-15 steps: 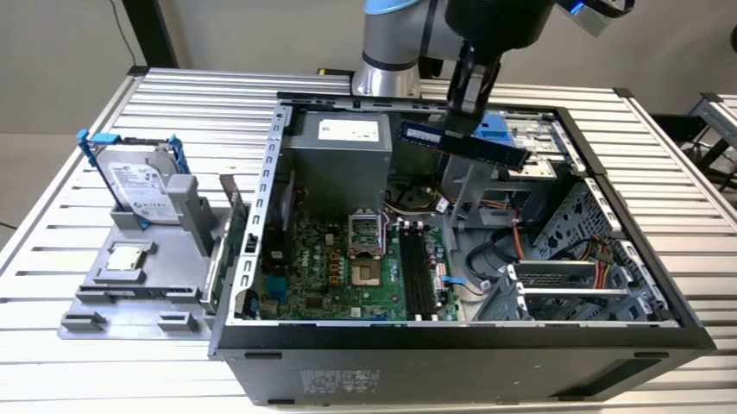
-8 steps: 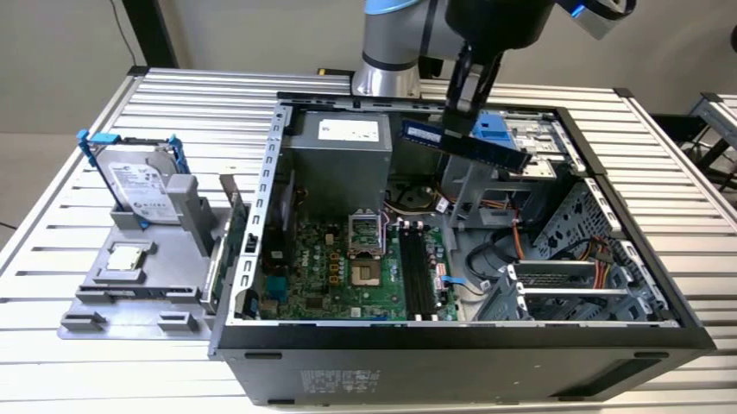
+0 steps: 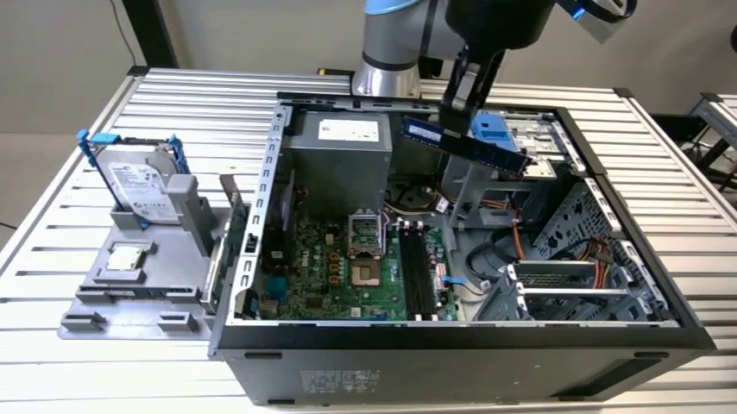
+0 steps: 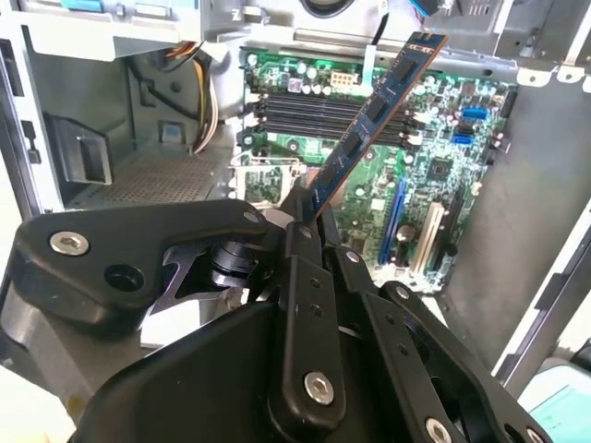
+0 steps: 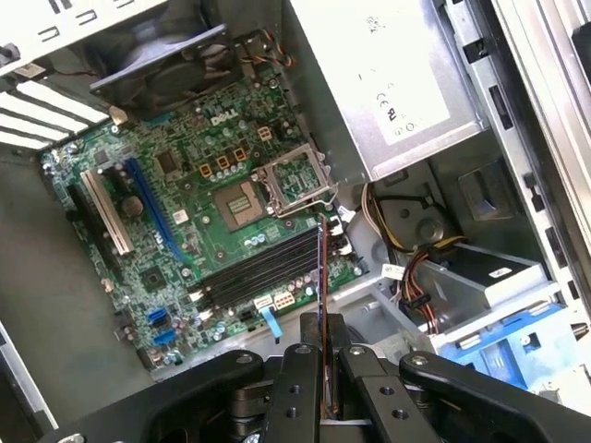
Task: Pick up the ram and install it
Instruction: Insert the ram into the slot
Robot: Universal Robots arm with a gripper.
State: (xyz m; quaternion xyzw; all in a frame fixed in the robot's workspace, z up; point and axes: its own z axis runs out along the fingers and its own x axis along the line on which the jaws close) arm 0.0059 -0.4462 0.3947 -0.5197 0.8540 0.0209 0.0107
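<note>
The ram [image 3: 464, 143] is a long dark blue-green stick held in the air above the open computer case, tilted, over the case's far side. My gripper [image 3: 458, 112] is shut on it from above. In the second wrist view the ram [image 4: 374, 120] sticks out from between the black fingers [image 4: 300, 235] toward the green motherboard [image 4: 443, 175]. In the first wrist view the ram [image 5: 320, 268] shows edge-on above the black memory slots [image 5: 263, 268]. In the exterior view the slots [image 3: 417, 272] lie well below and nearer than the stick.
A grey stand [image 3: 127, 285] on the exterior view's left holds a hard drive [image 3: 136, 188] in a blue bracket and a square silver chip [image 3: 124, 259]. Inside the case are the power supply [image 3: 340, 142], the empty processor socket [image 3: 366, 237], cables and a drive cage [image 3: 564, 280].
</note>
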